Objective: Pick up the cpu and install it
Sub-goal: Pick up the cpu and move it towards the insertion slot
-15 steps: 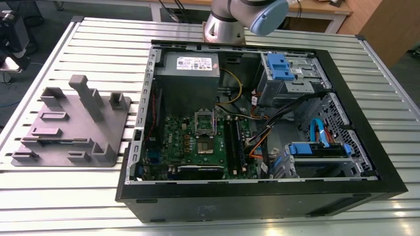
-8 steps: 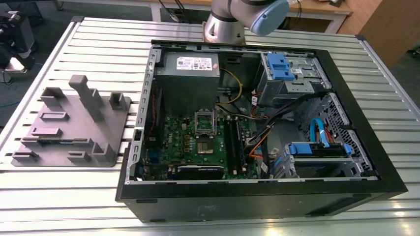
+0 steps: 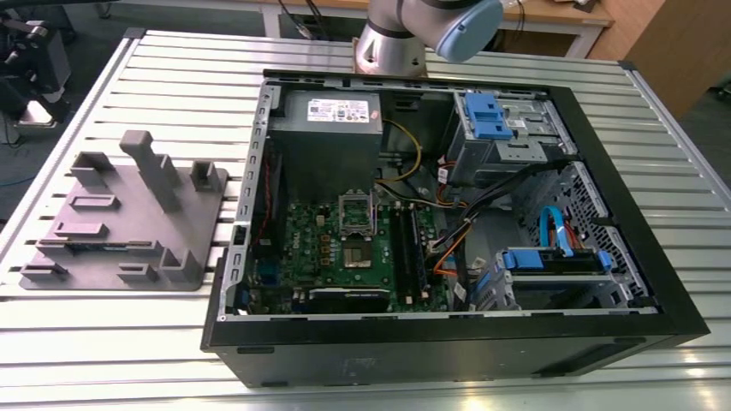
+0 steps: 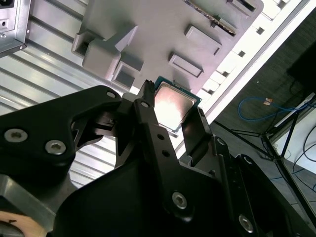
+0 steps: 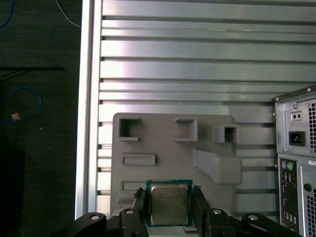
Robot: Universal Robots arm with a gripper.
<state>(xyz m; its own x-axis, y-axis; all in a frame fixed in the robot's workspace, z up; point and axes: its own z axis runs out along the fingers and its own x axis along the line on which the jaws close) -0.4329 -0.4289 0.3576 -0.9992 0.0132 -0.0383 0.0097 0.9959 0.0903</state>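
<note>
The cpu (image 5: 169, 203) is a small square chip with a silver-grey top and a thin green edge. It sits between the two black fingers of my gripper (image 5: 169, 193), which is shut on it from two opposite sides. In the second wrist view the cpu (image 4: 173, 105) shows the same way, with the gripper (image 4: 171, 112) closed around it and a finger (image 4: 193, 129) against its edge. The chip hangs well above the grey plastic fixture tray (image 5: 168, 140). In the exterior view the motherboard's socket (image 3: 355, 212) lies inside the open computer case (image 3: 457, 334).
The fixture tray (image 3: 126, 214) with upright blocks stands on the slatted metal table (image 3: 171, 77) at the exterior view's left, beside the case. Drive cages (image 3: 502, 128), cables and a power supply (image 3: 331, 116) crowd the case. Part of the arm (image 3: 429, 30) rises behind it.
</note>
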